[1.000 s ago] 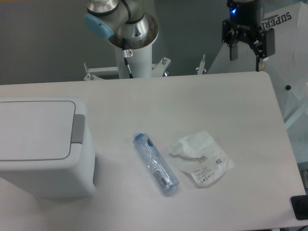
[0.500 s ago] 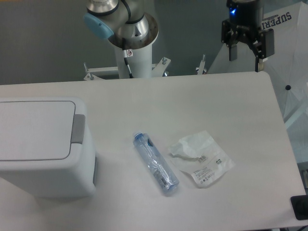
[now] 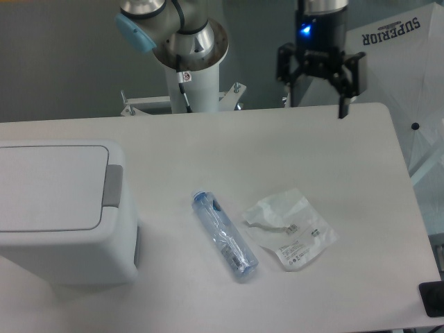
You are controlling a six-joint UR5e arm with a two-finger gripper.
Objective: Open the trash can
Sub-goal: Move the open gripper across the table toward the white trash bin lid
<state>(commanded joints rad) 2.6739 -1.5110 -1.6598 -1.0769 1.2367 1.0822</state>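
While the bin [image 3: 62, 208] sits lid-closed at the tabletop's [image 3: 229, 149] left edge, the hand [image 3: 317, 97] hangs over the far edge, fingers apart, holding nothing.

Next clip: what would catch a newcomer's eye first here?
The big white trash can at the table's left edge, lid shut, grey tab facing right. Mid-table lie a clear bottle and a crumpled plastic bag beside it. The claw hangs open above the far edge, holding nothing.
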